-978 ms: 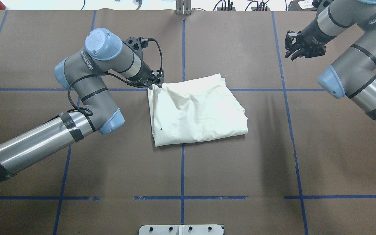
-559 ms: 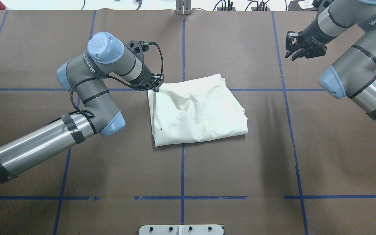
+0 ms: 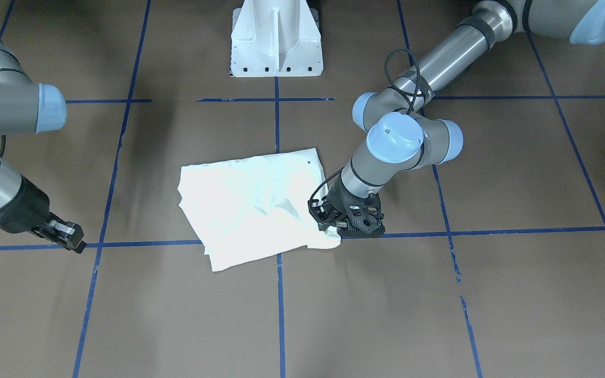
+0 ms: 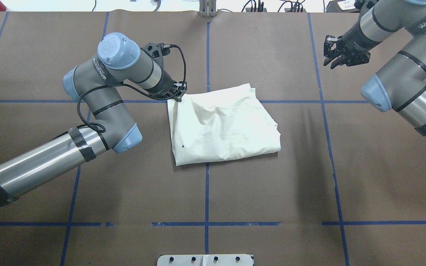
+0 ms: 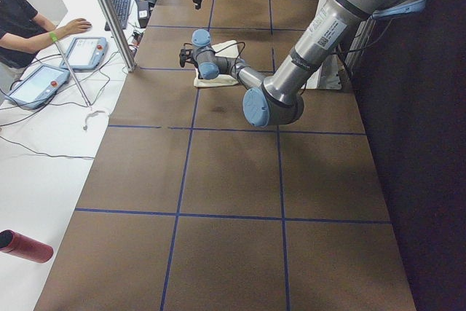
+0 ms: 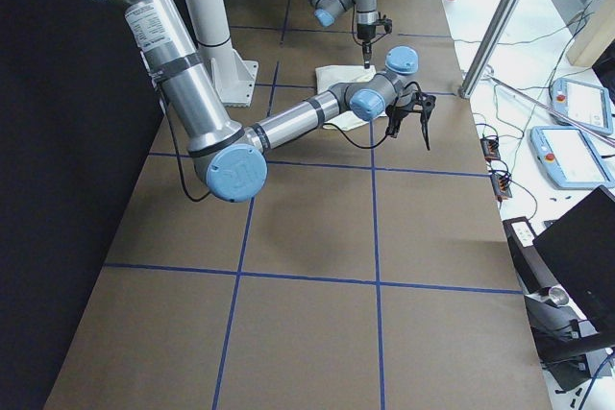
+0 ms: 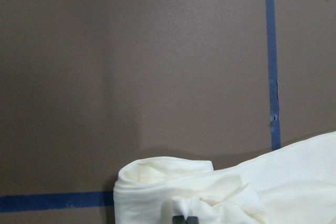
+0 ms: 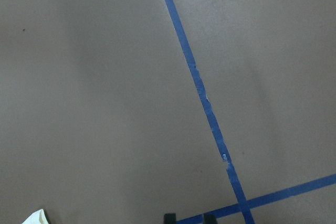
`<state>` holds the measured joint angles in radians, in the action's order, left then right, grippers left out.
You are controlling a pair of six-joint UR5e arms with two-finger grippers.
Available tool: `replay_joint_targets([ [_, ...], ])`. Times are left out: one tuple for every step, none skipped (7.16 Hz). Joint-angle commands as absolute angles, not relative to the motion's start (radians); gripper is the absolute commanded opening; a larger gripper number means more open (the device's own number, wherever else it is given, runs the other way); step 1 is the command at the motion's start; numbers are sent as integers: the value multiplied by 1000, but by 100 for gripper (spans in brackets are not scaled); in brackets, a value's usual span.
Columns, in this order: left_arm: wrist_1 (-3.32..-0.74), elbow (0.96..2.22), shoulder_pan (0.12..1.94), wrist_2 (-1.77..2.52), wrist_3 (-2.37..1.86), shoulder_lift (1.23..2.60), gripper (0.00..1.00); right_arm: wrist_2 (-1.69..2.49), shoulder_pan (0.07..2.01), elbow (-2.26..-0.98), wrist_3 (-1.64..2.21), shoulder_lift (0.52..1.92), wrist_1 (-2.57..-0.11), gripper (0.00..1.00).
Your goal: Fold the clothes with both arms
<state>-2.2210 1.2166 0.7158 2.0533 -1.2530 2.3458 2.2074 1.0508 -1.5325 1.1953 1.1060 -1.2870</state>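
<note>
The cream shirt (image 4: pixel 224 125) lies folded into a rough rectangle at the table's centre, plain side up; no print shows. It also shows in the front view (image 3: pixel 250 205). My left gripper (image 4: pixel 178 96) is at the shirt's far left corner, shut on a bunched bit of cloth. In the left wrist view the fingertips (image 7: pixel 185 219) pinch the shirt (image 7: pixel 273 182). In the front view the left gripper (image 3: pixel 336 231) sits low on that corner. My right gripper (image 4: pixel 334 61) hovers open and empty far right of the shirt, above a blue tape line (image 8: pixel 202 93).
Brown table cover with a blue tape grid (image 4: pixel 206 192). The white pedestal base (image 3: pixel 276 42) stands at the robot's side of the table. An operator and tablets (image 5: pixel 44 56) are beyond the far table edge. A red bottle (image 5: pixel 25 245) lies off the table.
My left wrist has dipped and come back slightly at the shirt's corner, and a crease has formed in the cloth near it. The right arm has stayed still.
</note>
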Motion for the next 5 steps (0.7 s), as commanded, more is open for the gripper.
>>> replay_joint_targets([
  [-2217, 1262, 745, 2074, -1250, 2321, 0, 2207, 1051, -1534, 1197, 1104, -1287, 30],
  [-2224, 1316, 752, 2080, -1244, 2265, 0, 2207, 1051, -1535, 1200, 1106, -1285, 30],
  [-2224, 1325, 752, 2079, -1244, 2252, 0, 2207, 1051, -1539, 1204, 1106, -1287, 31],
  [-2224, 1324, 750, 2074, -1246, 2250, 0, 2207, 1051, -1540, 1209, 1106, -1287, 31],
  [-2226, 1318, 749, 2072, -1246, 2249, 0, 2207, 1051, -1542, 1210, 1106, -1287, 32],
])
